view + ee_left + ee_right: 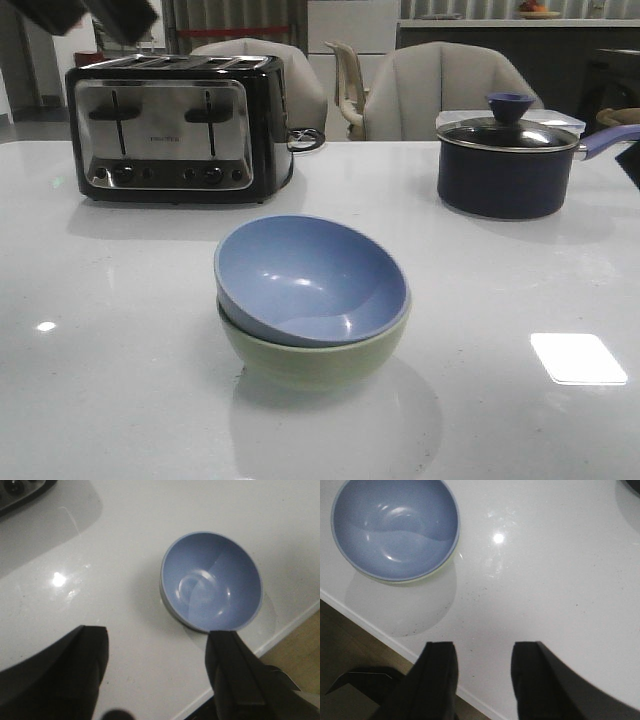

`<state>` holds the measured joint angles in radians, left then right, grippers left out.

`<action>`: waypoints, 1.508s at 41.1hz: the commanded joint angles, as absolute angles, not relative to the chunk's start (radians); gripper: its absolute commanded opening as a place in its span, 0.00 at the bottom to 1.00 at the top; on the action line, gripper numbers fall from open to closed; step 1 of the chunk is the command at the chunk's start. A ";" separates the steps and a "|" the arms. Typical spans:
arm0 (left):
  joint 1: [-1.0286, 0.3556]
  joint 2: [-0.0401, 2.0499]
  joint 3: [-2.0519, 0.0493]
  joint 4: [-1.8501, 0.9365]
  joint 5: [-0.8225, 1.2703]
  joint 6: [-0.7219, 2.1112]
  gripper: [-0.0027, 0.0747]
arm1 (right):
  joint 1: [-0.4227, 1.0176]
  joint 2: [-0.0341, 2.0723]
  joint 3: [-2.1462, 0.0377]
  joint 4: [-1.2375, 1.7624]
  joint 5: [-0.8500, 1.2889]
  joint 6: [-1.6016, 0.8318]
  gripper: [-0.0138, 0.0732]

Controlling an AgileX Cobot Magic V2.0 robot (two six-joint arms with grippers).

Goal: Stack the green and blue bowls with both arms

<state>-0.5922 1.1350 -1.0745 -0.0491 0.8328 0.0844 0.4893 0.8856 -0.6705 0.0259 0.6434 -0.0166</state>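
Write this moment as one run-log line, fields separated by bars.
blue bowl nested tilted in green bowl | left gripper open, empty | right gripper open, empty | stack done

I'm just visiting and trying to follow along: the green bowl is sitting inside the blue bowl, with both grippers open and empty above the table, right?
Not quite. It is the other way round: the blue bowl sits inside the green bowl, as the front view shows. The rest holds: the left gripper and right gripper are open and empty.

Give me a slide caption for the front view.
Blue bowl nested, tilted, in green bowl on white table, toaster and saucepan behind.
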 commanded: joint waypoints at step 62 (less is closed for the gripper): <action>-0.597 0.552 -0.635 0.039 0.717 -0.008 0.16 | 0.490 0.873 -0.697 -0.026 0.586 -0.023 0.17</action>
<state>-0.5922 0.5497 -0.6081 0.0414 0.7853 0.0000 0.4893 0.8856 -0.6705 -0.0158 0.6434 -0.0166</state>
